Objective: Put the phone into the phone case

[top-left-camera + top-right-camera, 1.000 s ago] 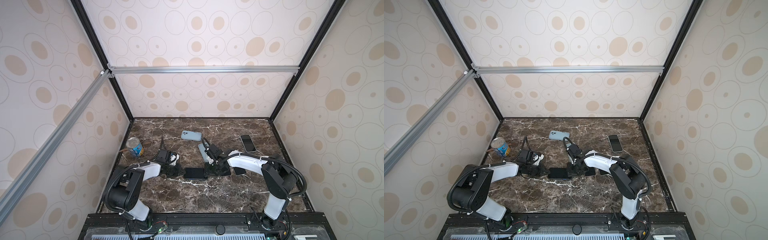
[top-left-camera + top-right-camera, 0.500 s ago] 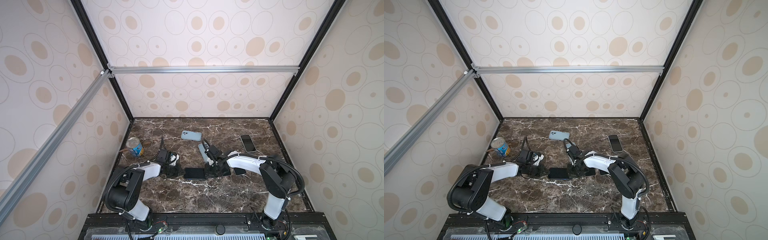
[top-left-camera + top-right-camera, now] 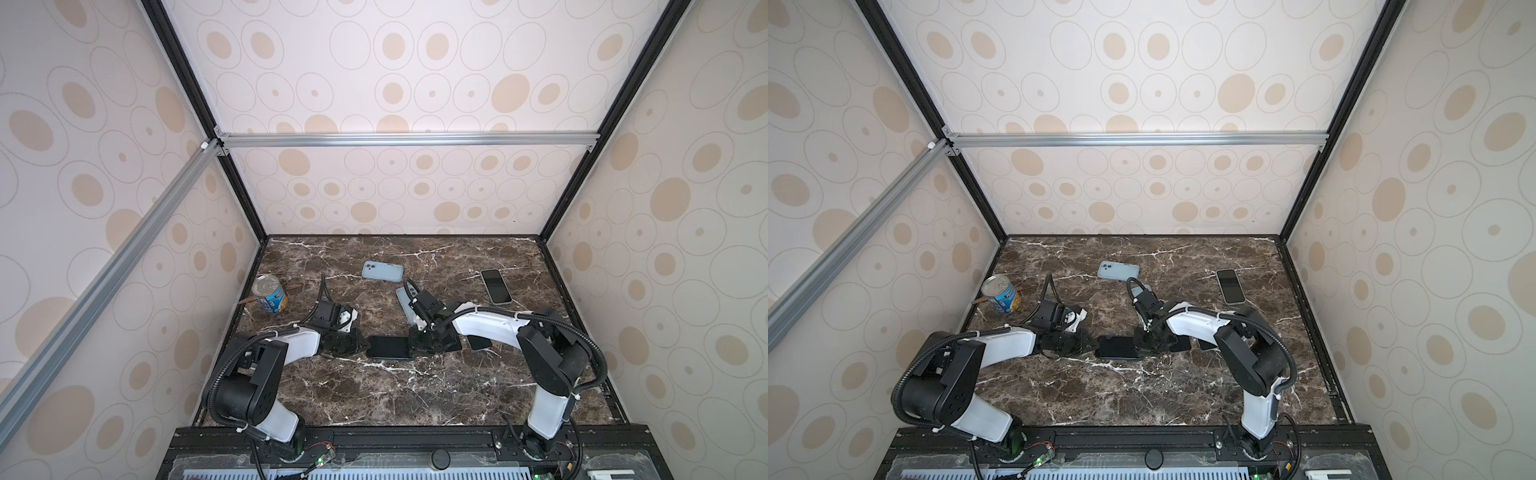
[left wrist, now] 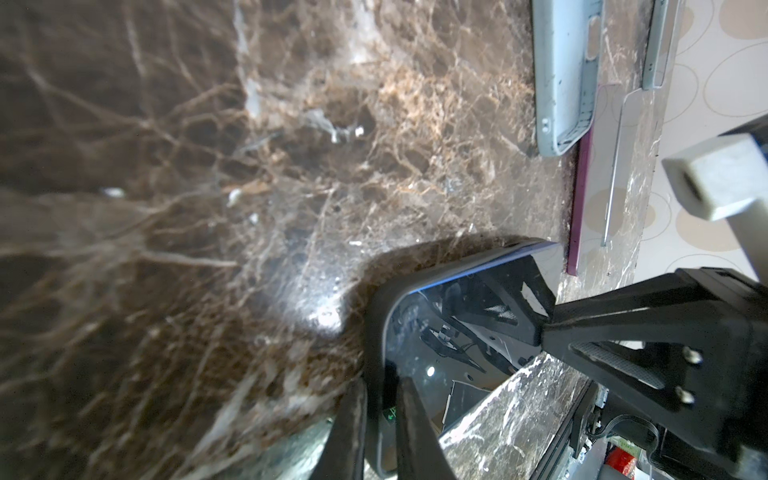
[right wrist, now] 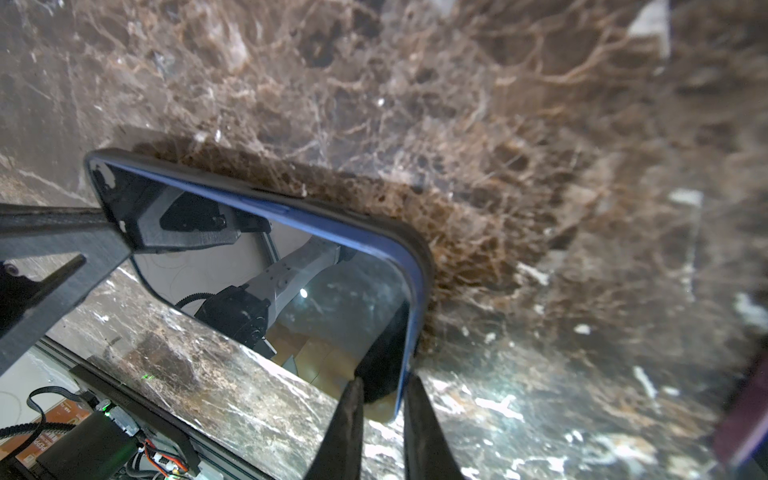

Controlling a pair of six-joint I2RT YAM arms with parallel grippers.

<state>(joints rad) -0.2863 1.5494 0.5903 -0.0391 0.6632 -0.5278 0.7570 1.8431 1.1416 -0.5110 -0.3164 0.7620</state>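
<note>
At the middle of the bench [image 3: 415,399], between my two arms, the phone [image 3: 388,347] lies flat with its dark screen up. It sits inside the black phone case [image 4: 376,332], whose rim wraps its corners in both wrist views.

My left claw [image 4: 380,395] is closed to a narrow gap on one short end of the phone, one finger on each side of the cased edge. My right claw [image 5: 384,386] pinches the opposite short end in the same way, nearly closed on it. Neither claw lifts the phone; it rests on the bench.

I judge the task close to finished. The phone is in the case, but a thin blue band of its side shows above the case lip along one long edge in the right wrist view. I cannot tell whether that edge has fully snapped in. What remains, I think, is pressing any proud edge down and then letting go.

Elsewhere on the bench, well apart, are a tin can [image 3: 270,295], a light blue handset [image 3: 382,272] and a dark-screened spare phone [image 3: 495,286].
</note>
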